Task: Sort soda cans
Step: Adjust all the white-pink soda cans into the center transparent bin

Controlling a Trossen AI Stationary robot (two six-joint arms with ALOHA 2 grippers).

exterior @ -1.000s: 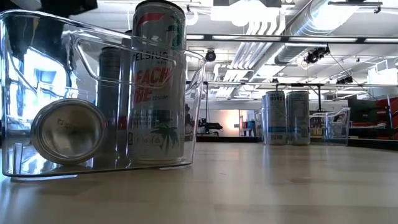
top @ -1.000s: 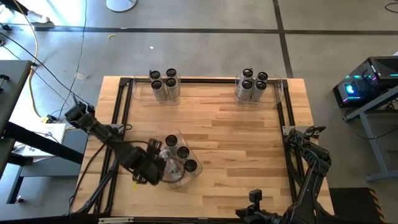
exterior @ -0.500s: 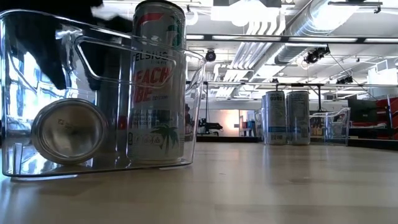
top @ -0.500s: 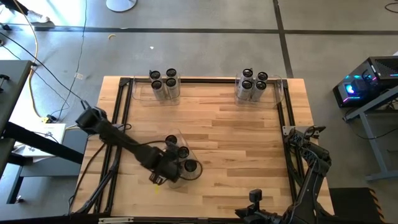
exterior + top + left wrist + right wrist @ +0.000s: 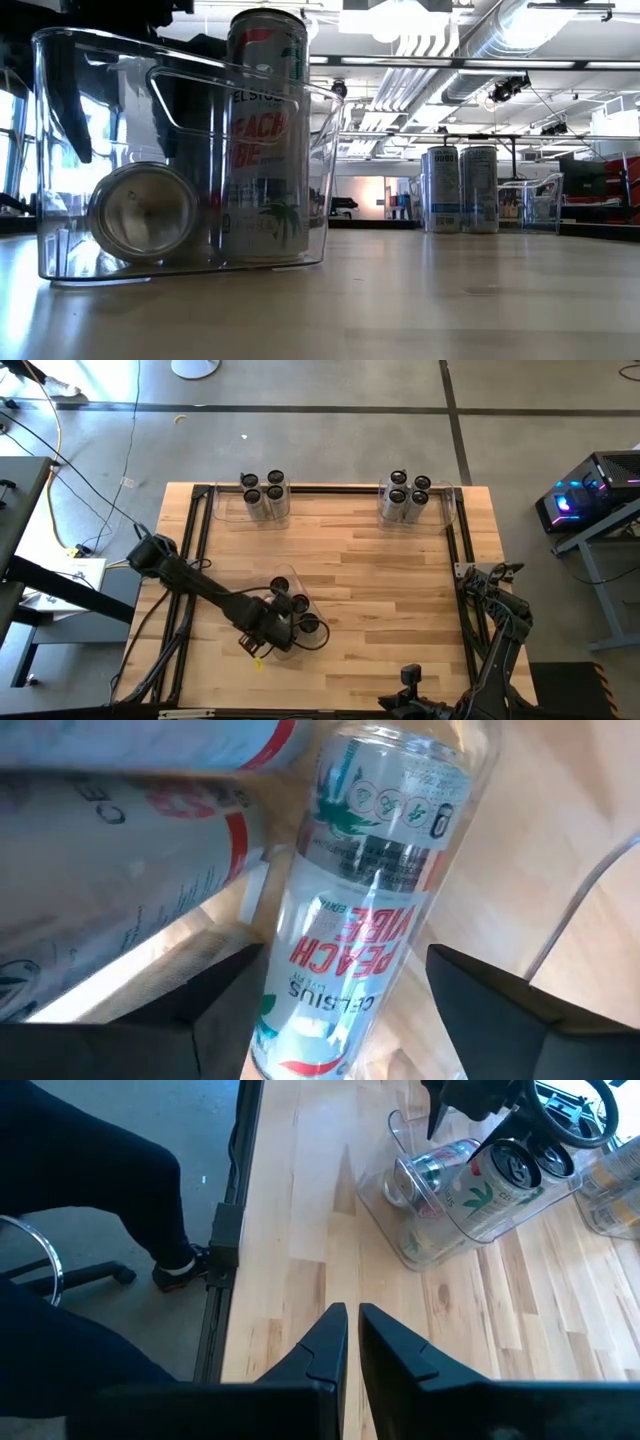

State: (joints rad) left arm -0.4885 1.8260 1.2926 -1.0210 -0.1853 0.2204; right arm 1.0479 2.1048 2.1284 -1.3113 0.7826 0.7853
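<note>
We see a wooden table (image 5: pixel 380 575) bearing a clear bin (image 5: pixel 60 150) near its front left edge. Inside the bin stand upright soda cans (image 5: pixel 265 140), one lying on its side. The left gripper (image 5: pixel 268 632) hangs over the bin, fingers spread around a can. The right gripper (image 5: pixel 346 1338), closed and empty, waits well right of the bin.

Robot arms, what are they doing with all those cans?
They are sorting soda cans into clear plastic bins. The left gripper reaches down into the near bin, its fingers open on either side of a can lying on its side. Other cans stand upright in that bin. Two far bins hold four cans each. The right gripper waits shut at the table's near right edge.
</note>
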